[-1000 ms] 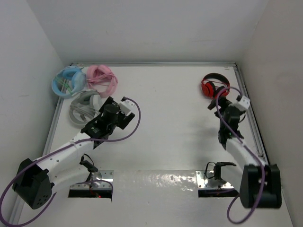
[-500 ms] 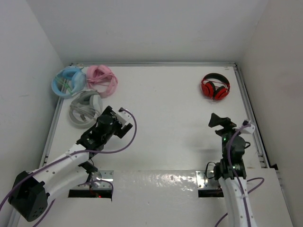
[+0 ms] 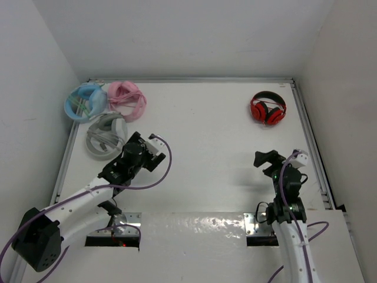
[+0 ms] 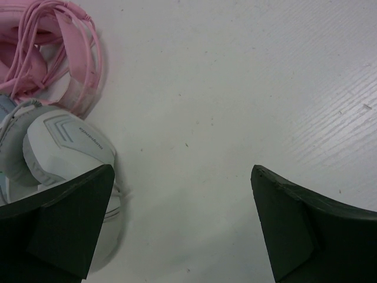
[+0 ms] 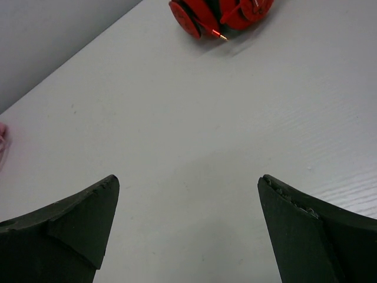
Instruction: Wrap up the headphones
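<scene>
Lettering: one short line of small grey print on the white ear cup of the grey headphones [image 4: 59, 147], next to a chevron mark. It shows only in the left wrist view and is too blurred to read.

The headphones [image 3: 268, 108], red, lie at the far right corner of the worktop [image 3: 206, 130], close to the right edge rail. The cups sit side by side and the black-and-red headband arcs behind them. They are well apart from both hands.

Left hand [image 4: 182, 177]: jaws wide, nothing between them, bare worktop below. Its left finger sits just beside the grey cup.

Right hand [image 5: 188, 183]: jaws wide and empty, pointing toward the red pair.

View differences:
- The top view alone shows the blue headphones [image 3: 85, 101] at the far left, with the pink headphones [image 3: 126, 98] beside them and the grey pair nearer.
- The left wrist view shows the pink pair's cable bundled in loops, a detail lost from above.
- The right wrist view catches only the lower edge of the red pair, plus a thin red cable [image 5: 215, 30] ending in a gold-tipped plug that pokes out onto the worktop. The top view does not resolve the plug.
</scene>
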Tool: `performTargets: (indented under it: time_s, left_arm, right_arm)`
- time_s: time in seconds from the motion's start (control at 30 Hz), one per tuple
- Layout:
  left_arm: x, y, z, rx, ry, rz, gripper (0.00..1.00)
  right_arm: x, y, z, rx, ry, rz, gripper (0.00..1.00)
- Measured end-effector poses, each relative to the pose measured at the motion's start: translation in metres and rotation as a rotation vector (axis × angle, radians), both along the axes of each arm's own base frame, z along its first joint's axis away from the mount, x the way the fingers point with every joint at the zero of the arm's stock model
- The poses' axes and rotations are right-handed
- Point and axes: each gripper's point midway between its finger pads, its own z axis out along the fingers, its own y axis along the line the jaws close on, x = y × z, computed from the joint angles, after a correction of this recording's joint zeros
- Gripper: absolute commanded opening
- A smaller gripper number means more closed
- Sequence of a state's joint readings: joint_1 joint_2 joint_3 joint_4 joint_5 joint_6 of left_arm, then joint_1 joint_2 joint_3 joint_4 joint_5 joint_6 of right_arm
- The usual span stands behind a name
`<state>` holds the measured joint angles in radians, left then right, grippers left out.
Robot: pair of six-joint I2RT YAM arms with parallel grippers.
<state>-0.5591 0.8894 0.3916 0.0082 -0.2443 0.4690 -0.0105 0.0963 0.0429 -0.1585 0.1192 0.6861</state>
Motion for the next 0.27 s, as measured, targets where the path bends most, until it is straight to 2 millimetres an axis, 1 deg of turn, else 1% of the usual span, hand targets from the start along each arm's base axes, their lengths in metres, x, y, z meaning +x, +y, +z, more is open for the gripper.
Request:
performTargets:
  time_s: [0.1,0.27]
  left_arm:
    - [0.001,0.0015,0.0011,0.003,-0.006,0.008,1.0]
    - [0.0023,0.0026,0.0024,0.008,-0.015,0.014,0.99]
  right_arm:
    - [-0.0004,0.0032,-0.0079,0.003,0.036,0.018,0.99]
    - [0.0007,0.0071,-0.0114,0.009,0.053,0.039,0.99]
